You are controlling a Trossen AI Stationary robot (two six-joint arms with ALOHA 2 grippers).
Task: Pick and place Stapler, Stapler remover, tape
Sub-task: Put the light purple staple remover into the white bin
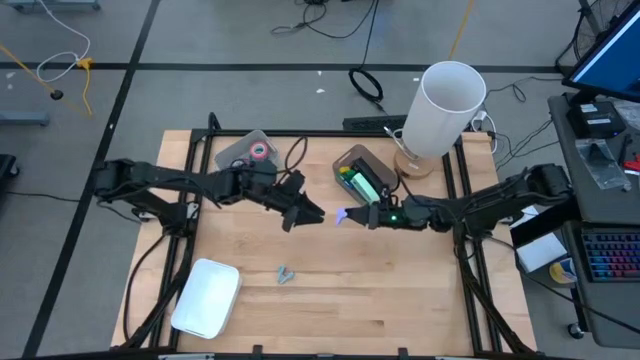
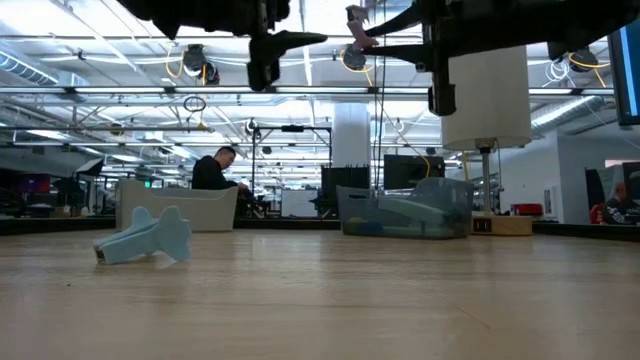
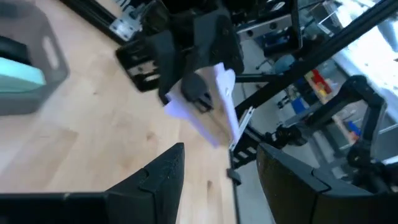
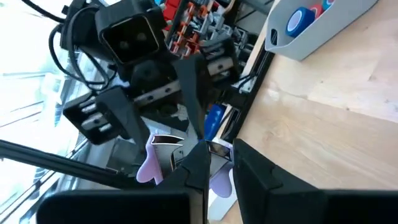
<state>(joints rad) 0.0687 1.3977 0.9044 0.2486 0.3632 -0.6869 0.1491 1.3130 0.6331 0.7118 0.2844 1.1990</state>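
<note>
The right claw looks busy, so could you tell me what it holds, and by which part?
The right claw grips a small lilac staple remover by its middle, above the table; the left claw faces it, open and empty.

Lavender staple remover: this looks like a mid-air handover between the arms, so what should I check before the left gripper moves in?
1. Right gripper shut on the lavender staple remover: ok.
2. Left gripper open, fingers apart: ok.
3. Left gripper facing the remover, close but not touching: ok.
4. Both grippers raised well above the wooden table: ok.
5. Enough of the remover free for a second grip: cannot tell.
</note>
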